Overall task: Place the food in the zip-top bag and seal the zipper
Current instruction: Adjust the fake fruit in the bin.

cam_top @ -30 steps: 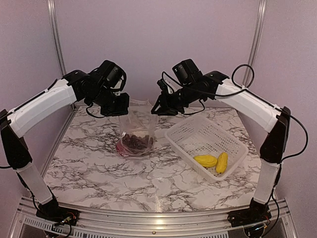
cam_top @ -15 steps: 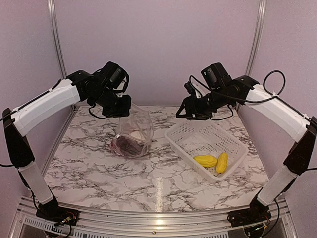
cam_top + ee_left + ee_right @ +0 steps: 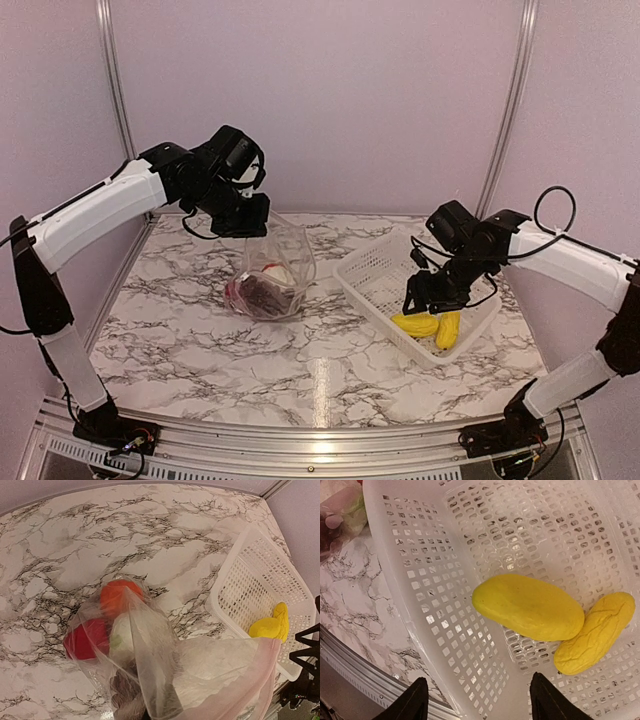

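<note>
Left gripper [image 3: 246,218] pinched shut on the top edge of the zip-top bag [image 3: 274,264]; right gripper [image 3: 477,700] spread apart, holding nothing, above the basket [image 3: 420,580].

Bag hangs from that grip to the left of the basket, bottom resting on the table [image 3: 200,340], with a strip of bare marble between it and the basket's rim. Contents: orange fruit [image 3: 117,595], red piece [image 3: 80,640], cauliflower [image 3: 122,635], grape bunch [image 3: 122,690] lowest. Zipper [image 3: 264,670], a pale pink strip, runs along the bag edge facing the basket. Two yellow pieces [image 3: 527,607] [image 3: 595,632] lie touching in the basket corner nearest the arm bases, right gripper's fingertips [image 3: 415,700] just short of them. Open marble runs from basket and bag to the near table edge.
</note>
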Robot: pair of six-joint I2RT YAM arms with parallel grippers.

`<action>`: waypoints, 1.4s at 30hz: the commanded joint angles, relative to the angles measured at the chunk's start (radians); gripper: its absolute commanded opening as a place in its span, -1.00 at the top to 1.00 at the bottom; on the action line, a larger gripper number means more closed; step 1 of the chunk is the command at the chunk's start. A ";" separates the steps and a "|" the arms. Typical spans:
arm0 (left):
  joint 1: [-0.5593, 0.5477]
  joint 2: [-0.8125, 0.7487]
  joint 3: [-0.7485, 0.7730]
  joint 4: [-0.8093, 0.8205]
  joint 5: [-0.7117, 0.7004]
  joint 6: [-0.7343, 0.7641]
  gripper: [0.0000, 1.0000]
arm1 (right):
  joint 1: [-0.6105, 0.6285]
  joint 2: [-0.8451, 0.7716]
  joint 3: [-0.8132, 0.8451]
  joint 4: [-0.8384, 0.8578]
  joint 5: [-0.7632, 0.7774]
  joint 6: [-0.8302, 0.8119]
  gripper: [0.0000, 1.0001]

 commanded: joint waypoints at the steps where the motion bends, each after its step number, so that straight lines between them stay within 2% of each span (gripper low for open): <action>1: 0.001 0.016 0.035 0.008 0.010 0.022 0.96 | -0.056 -0.082 -0.116 0.022 -0.048 0.104 -0.37; 7: 0.001 0.023 0.043 0.009 0.021 0.022 0.94 | -0.120 -0.169 -0.288 0.197 -0.112 0.257 -0.46; 19: 0.001 0.007 0.034 0.008 0.027 0.009 0.93 | -0.147 0.027 -0.272 0.357 -0.111 0.338 -0.49; 21: 0.001 0.002 0.038 0.007 0.026 0.008 0.93 | -0.153 0.064 -0.256 0.363 -0.132 0.345 -0.49; 25: 0.001 -0.008 0.033 0.007 0.013 0.010 0.92 | -0.154 0.111 -0.202 0.389 -0.076 0.340 -0.50; 35: 0.001 -0.029 0.011 0.009 0.032 -0.011 0.92 | -0.152 0.360 0.016 0.467 -0.051 0.220 -0.52; 42: 0.001 -0.045 -0.005 0.009 0.033 -0.024 0.92 | -0.152 0.432 0.106 0.460 -0.008 0.174 -0.51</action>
